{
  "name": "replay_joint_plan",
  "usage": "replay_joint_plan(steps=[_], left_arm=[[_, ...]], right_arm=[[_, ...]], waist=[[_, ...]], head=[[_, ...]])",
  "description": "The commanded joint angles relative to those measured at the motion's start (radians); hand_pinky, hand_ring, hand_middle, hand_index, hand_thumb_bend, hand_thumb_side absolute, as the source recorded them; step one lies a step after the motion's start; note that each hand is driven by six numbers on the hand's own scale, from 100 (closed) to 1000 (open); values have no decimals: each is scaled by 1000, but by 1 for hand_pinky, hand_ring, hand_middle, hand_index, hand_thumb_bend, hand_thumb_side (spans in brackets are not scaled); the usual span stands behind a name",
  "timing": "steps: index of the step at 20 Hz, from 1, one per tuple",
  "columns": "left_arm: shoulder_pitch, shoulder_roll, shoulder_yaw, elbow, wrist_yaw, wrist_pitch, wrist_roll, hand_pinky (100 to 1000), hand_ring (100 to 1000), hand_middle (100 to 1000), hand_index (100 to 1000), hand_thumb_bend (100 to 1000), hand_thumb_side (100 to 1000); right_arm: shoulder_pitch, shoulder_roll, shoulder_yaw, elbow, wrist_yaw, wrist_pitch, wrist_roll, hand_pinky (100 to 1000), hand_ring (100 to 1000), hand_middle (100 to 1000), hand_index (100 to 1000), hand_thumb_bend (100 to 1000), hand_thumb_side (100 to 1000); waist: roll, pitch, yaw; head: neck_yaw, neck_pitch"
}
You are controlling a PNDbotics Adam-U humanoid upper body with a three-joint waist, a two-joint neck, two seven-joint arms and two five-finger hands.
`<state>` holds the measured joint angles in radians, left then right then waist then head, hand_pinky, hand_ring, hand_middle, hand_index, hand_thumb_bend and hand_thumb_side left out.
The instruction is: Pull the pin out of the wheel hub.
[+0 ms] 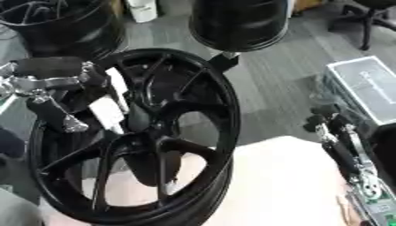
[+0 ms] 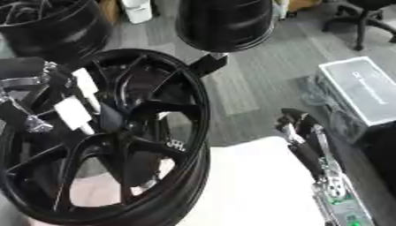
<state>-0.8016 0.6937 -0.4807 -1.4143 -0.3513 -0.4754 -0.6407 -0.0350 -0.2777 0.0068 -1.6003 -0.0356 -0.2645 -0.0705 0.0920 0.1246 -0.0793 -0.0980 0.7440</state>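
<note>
Wheel hub (image 1: 139, 137) lies face up at the desk (image 1: 286, 185) edge; my left hand (image 1: 54, 84) reaches onto its spokes, fingers' closure unclear. Pin not discernible. Right hand (image 2: 306, 141) idles. Pull straight along the axis.

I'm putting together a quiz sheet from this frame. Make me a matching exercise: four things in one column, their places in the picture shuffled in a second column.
1. wheel hub
2. left hand
3. right hand
4. grey box

a. right edge, on the floor
b. left side, at the wheel's rim
c. centre, lying face up
d. lower right, apart from the wheel

Pairs: 1-c, 2-b, 3-d, 4-a
</note>
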Motion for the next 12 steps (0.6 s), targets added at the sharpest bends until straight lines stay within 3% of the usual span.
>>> replay_joint_plan(steps=[1, 4, 7, 12], left_arm=[[-15, 10, 16, -9, 26, -267, -266, 491, 329, 425, 594, 267, 100], [-15, 10, 25, -14, 70, -243, -266, 477, 280, 342, 527, 227, 100], [-21, 17, 28, -30, 119, -227, -266, 477, 269, 327, 517, 180, 100], [-35, 62, 48, -95, 206, -214, -266, 478, 262, 318, 512, 199, 100]], right_arm=[[-8, -18, -2, -11, -4, -3, 2, 682, 612, 587, 749, 100, 553], [-8, -18, -3, -11, -3, -3, 2, 682, 612, 586, 749, 100, 553], [-8, -17, -3, -11, -3, -3, 2, 681, 612, 586, 749, 100, 553], [-7, -17, -4, -10, -4, -3, 2, 682, 612, 586, 749, 100, 554]], waist=[[-4, -12, 1], [-5, -12, 2], [-5, -13, 2], [-5, -14, 4]], head=[[-3, -13], [-4, -12], [-2, -11], [0, -10]])
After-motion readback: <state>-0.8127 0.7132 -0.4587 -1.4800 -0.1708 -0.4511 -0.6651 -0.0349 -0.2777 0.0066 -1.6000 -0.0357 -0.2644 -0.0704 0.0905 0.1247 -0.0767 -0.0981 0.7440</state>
